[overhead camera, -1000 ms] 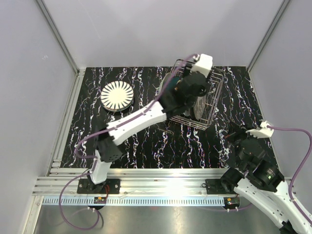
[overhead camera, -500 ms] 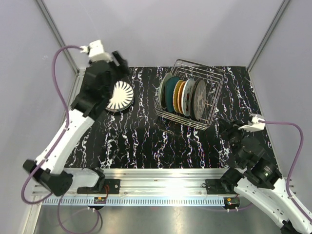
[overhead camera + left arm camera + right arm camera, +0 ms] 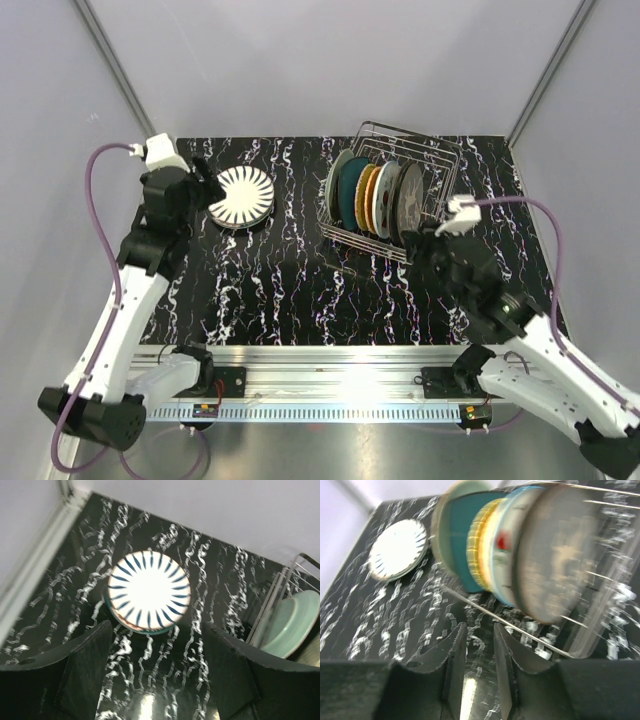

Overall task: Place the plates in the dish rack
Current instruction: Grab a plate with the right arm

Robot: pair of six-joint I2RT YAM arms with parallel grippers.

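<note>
1. The desk (image 3: 300,290) is black with white squiggly lines.
2. The dish rack (image 3: 445,185) is made of silver wire. It sits at the far right of the desk.
3. Six plates (image 3: 385,200) stand on edge in the dish rack, side by side. They are light green, dark blue-green, yellow, orange, white with a red spot, and grey-brown.
4. A white striped plate (image 3: 243,195) lies flat at the far left of the desk, well apart from the dish rack.
5. The left fingers (image 3: 95,650) are near the striped plate. They are spread wide and hold nothing.
6. The right fingers (image 3: 454,650) are near the dish rack. They are a little apart and hold nothing.
</note>
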